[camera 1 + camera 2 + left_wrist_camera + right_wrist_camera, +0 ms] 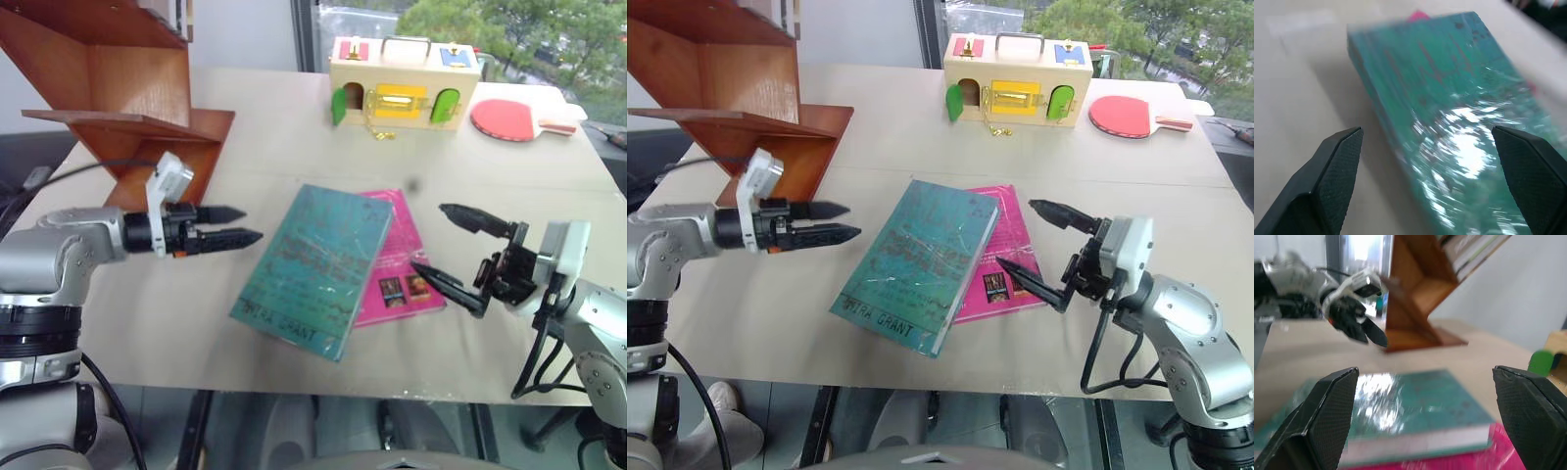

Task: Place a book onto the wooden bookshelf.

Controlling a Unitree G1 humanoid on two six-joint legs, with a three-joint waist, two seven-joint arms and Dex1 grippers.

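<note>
Table lot: book (pixel 315 266) flat at centre, both grippers empty beside it.
Book lies partly over a pink book (pixel 402 259), hiding its left part. Left gripper (pixel 227 226), fingers apart, hovers just left of the book; right gripper (pixel 449 242), fingers wide apart, near the pink book's right edge. Bookshelf (pixel 127 98) far left, top cut off. Far side: toy box (pixel 404 83), red paddle (pixel 514 119). Book's title lettering is hard to read.

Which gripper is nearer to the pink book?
Right. The right gripper is beside the pink book, one tip over its edge. The left gripper is on the far side of the green book, which overlaps the pink one.
</note>
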